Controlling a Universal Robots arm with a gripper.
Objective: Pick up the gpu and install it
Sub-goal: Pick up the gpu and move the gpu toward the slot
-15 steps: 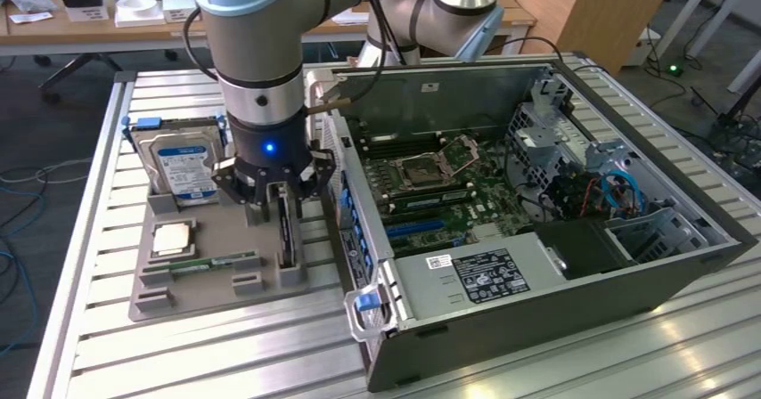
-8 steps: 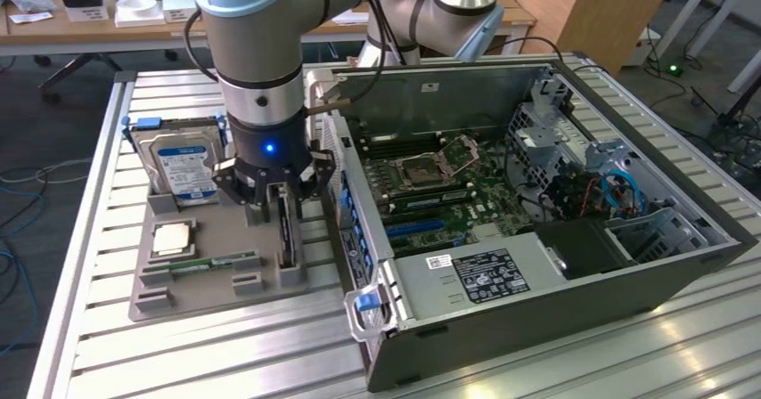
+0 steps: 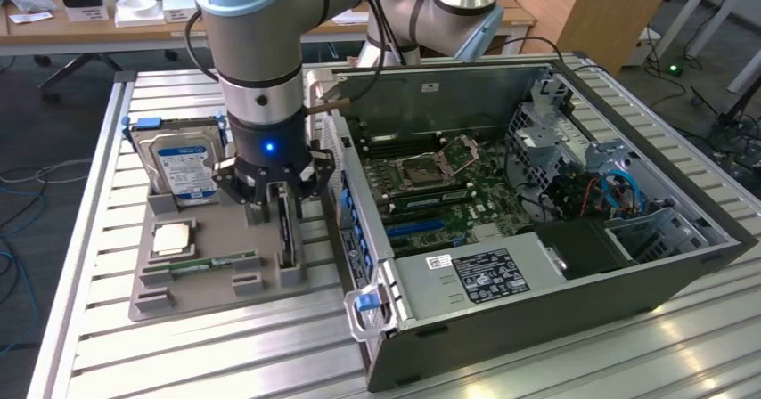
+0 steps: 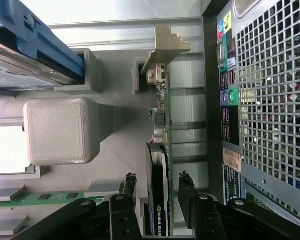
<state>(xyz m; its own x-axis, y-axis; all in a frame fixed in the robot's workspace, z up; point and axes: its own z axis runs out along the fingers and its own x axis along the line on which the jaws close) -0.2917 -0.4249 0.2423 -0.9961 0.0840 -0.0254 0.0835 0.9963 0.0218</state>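
On the slatted table (image 3: 95, 346), an open computer case (image 3: 559, 301) sits beside a grey tray (image 3: 202, 297). The gpu (image 3: 287, 237) stands on edge in the tray, nearest the case. The tool (image 4: 158, 176) straddles it, fingers parted, clear of both faces.

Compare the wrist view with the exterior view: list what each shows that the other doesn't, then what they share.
Wrist view adds: the NVIDIA marking on the gpu, and the case's coloured rear ports beside its mesh panel. Exterior view adds: the open case's motherboard, CPU socket and power supply label. Shared: the gpu standing on edge in the gray tray, the open gripper straddling it, and the hard drive.
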